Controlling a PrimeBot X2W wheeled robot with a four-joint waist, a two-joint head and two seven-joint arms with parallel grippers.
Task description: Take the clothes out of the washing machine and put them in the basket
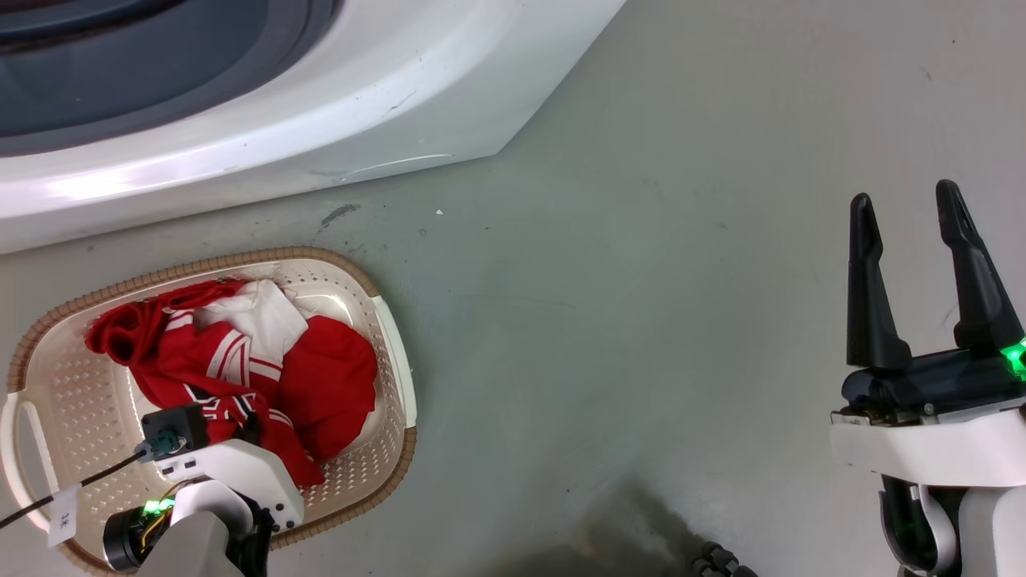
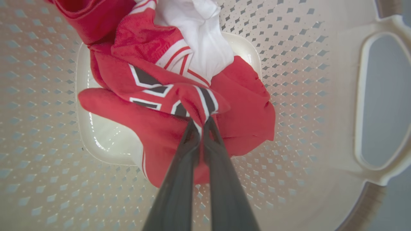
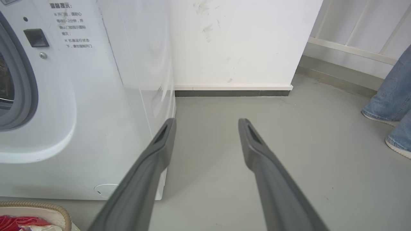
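Much bare floor (image 1: 641,336) beside the basket (image 1: 321,256)

Chinese notice lettering (image 3: 72,25), washing machine (image 3: 96,128) front

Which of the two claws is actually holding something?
The left gripper: it is pinched shut on a fold of the red clothes in the basket. The right gripper is open and empty over the floor.
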